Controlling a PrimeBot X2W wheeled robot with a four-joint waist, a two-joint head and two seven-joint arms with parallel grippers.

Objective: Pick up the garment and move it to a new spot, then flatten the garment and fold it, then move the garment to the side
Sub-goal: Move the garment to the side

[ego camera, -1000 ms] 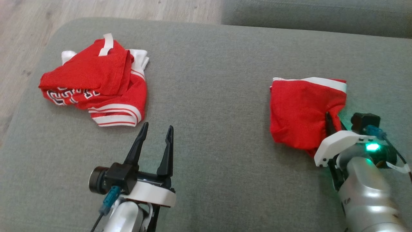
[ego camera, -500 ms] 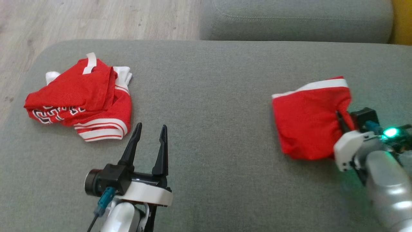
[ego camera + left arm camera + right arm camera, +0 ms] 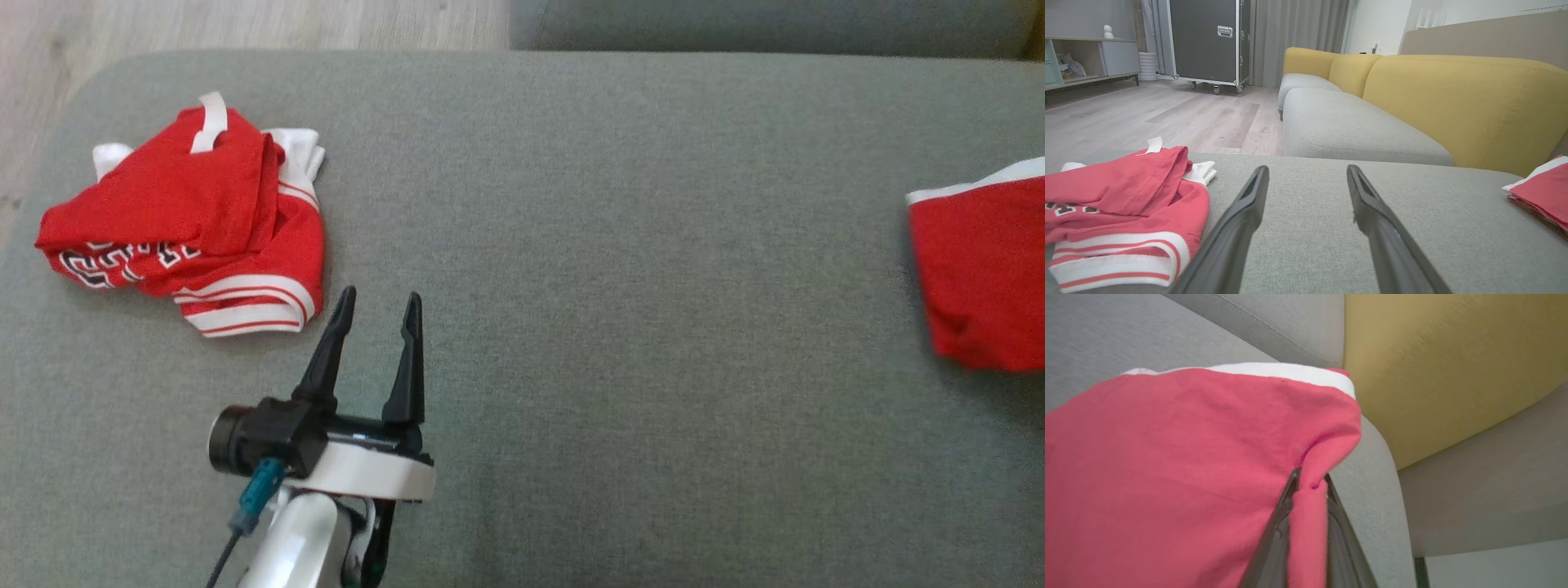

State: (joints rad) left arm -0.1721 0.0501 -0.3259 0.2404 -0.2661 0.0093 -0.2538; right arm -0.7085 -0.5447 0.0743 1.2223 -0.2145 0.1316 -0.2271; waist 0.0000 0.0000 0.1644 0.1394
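Between the closed fingers of the right gripper (image 3: 1309, 479) sits a narrow pinch of red cloth, taken at one edge of the folded garment (image 3: 1180, 457); the jaws are all but shut, with little more than the fabric between them. From that pinch the cloth spreads away as a flat red panel with a white band (image 3: 1290, 371) along its far side; in the head view the folded garment (image 3: 980, 269) lies at the far right of the grey cushion (image 3: 612, 286), cut by the frame, and the right wrist view shows it near the cushion's end by the yellow backrest (image 3: 1453, 367); whether it is lifted clear I cannot tell.

It looks light, soft and limp; held by one pinch it will likely sag and its layers may slide apart, so a hold through all layers at a folded edge seems safest.

Well to the left, the left gripper (image 3: 380, 294) stands wide and empty, just beside a crumpled jersey (image 3: 188, 220).
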